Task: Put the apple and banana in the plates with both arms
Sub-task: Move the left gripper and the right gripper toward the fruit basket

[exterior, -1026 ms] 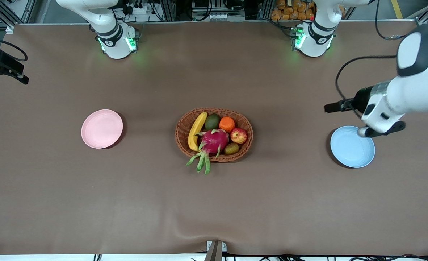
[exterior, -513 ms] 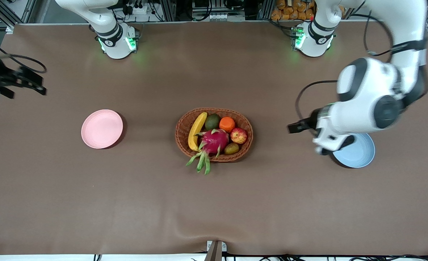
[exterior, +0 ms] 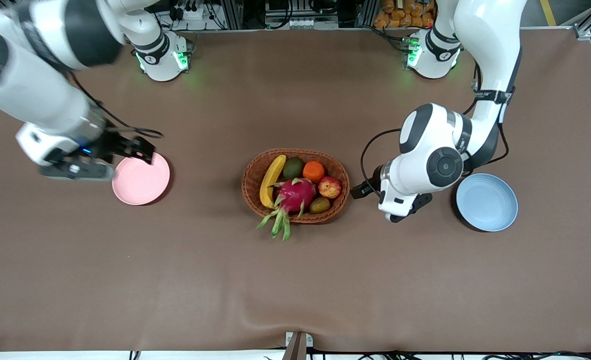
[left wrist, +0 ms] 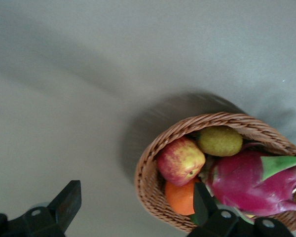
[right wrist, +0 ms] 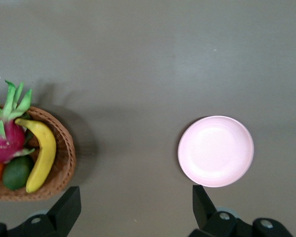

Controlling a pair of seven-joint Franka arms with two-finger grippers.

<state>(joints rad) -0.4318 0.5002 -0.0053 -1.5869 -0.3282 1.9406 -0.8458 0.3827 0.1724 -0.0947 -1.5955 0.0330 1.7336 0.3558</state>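
Note:
The apple and the banana lie in a brown wicker basket at mid table. The pale pink plate lies toward the right arm's end and the light blue plate toward the left arm's end; both are bare. My left gripper hangs open and empty over the table between basket and blue plate. In the left wrist view it frames the basket's edge by the apple. My right gripper hangs open and empty beside the pink plate. It shows over bare table, with the plate and banana in sight.
The basket also holds a magenta dragon fruit, an orange, a dark green fruit and a brownish fruit. The dragon fruit's green leaves stick out over the basket rim toward the front camera. A brown cloth covers the table.
Both arms have swung in toward the middle. The left hand moved from over the blue plate to beside the basket. The right hand came from the table's end to the pink plate.

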